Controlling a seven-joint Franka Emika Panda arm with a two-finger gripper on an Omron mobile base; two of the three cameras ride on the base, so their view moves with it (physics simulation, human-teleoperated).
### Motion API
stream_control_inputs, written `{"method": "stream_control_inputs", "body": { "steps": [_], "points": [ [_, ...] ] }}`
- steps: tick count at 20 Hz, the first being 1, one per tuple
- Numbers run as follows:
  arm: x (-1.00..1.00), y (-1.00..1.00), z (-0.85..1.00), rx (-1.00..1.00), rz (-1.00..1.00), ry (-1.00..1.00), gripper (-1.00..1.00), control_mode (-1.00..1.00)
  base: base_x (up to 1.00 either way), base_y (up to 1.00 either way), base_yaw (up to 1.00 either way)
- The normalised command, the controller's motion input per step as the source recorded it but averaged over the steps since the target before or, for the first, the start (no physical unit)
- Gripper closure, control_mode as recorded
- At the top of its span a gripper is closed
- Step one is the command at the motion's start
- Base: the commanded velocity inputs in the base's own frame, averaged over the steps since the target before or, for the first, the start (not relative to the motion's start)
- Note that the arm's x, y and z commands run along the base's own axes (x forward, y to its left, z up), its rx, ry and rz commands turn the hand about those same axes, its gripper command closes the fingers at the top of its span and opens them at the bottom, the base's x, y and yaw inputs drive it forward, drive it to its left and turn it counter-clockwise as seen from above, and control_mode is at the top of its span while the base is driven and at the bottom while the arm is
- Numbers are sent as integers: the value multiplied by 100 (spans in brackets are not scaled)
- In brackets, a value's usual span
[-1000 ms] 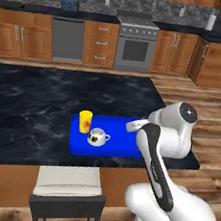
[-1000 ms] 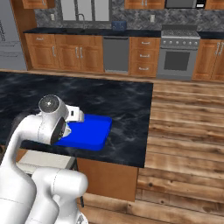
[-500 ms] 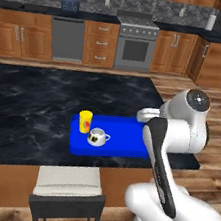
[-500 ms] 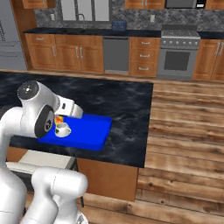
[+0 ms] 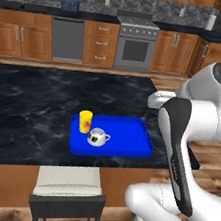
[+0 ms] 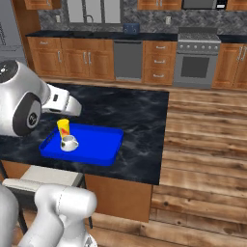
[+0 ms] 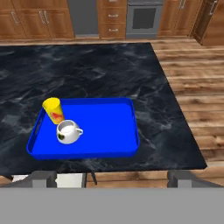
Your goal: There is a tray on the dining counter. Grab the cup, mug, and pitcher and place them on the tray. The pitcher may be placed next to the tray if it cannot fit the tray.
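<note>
Blue tray (image 7: 100,127) near the counter's (image 7: 87,74) front edge, cup (image 7: 53,110) and mug (image 7: 68,131) standing touching at the tray's left end. Pincer (image 7: 111,177) spread wide, empty, raised clear above the counter's edge.

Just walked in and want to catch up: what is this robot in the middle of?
It is loading drinkware onto a blue tray on the dining counter. The yellow cup and the white mug already stand on the tray's left end, close together. The gripper is open and empty, raised above the counter's near edge, looking down at the tray. The pitcher has not been brought yet.
</note>
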Motion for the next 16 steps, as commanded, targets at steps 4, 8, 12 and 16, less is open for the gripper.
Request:
{"method": "stream_control_inputs", "body": {
  "steps": [4,8,12,16],
  "points": [
    [-64,0,35,0,2,0,-100,-100,0,0,0],
    [-60,-3,19,0,1,0,-100,-100,0,0,0],
    [-53,-5,0,0,0,0,-100,-100,0,0,0],
    [-39,-8,0,0,0,0,-100,-100,0,0,0]
  ]
}}
